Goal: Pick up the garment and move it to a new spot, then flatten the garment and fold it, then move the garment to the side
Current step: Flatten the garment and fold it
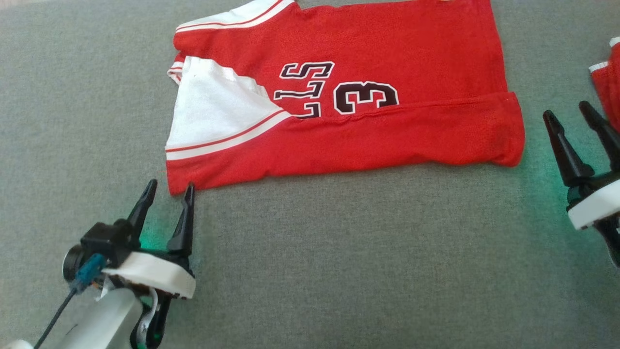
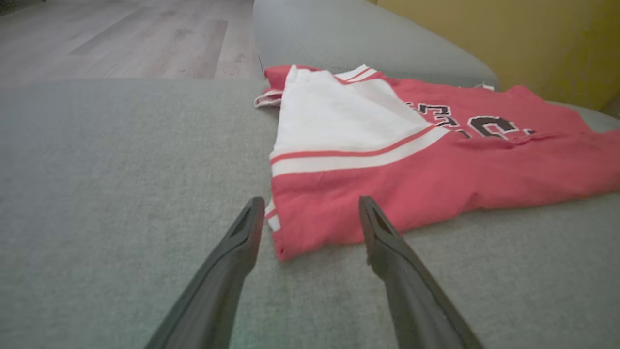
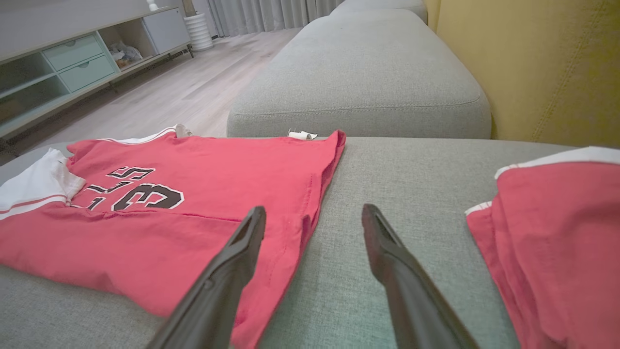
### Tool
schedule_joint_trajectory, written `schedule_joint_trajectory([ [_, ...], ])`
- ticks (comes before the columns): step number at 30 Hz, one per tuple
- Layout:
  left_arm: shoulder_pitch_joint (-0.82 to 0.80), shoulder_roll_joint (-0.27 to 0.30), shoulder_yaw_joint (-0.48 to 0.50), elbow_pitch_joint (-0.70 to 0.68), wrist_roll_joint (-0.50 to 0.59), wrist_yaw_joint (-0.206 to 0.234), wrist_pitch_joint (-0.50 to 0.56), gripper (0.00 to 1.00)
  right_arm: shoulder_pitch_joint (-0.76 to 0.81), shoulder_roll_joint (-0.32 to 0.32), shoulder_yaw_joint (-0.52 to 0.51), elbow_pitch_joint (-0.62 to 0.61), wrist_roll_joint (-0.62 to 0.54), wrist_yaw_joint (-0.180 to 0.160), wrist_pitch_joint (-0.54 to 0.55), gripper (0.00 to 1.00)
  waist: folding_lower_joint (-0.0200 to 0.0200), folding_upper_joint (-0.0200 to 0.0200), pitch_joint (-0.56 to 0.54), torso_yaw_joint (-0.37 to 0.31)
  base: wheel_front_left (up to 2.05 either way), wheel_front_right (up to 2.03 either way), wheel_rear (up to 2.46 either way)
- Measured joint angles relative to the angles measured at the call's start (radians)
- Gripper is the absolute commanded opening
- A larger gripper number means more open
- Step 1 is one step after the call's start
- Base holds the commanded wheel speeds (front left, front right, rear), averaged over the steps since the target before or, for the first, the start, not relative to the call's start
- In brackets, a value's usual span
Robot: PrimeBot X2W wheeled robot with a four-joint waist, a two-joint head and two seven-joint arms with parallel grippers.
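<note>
Red garment (image 1: 368, 121) with white panels and dark numerals lies flat on the grey sofa (image 1: 339, 266); left claw (image 1: 171, 184) gapes empty around its corner, right claw (image 1: 565, 109) gapes empty beside its hem

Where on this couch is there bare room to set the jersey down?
The widest bare patch is the grey cushion between the jersey and the robot, from left pincer to right pincer. Left of the jersey is also bare. Crowded at right, by another red garment.
</note>
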Motion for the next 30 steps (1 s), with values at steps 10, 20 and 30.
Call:
schedule_joint_trajectory([
  [10, -0.044, -0.063, 0.007, 0.119, -0.006, 0.007, -0.001, 1.0, 0.021, 0.029, -0.032, 0.017, -0.025, 0.0, 0.0, 1.0, 0.0001, 0.0, 0.02, 0.003, 0.0, 0.0, 0.0],
  [20, -0.069, -0.102, 0.009, 0.183, 0.021, -0.038, -0.006, 0.0, 0.021, 0.058, -0.012, 0.036, -0.025, 0.0, 0.0, 1.0, 0.0001, 0.0, 0.02, 0.011, 0.0, 0.0, 0.0],
  [30, -0.056, -0.118, 0.049, 0.167, 0.074, -0.07, -0.006, 0.0, 0.048, 0.109, 0.068, 0.106, -0.029, 0.0, 0.022, 0.44, 0.0001, 0.0, 0.008, 0.027, 0.0, 0.0, 0.0],
])
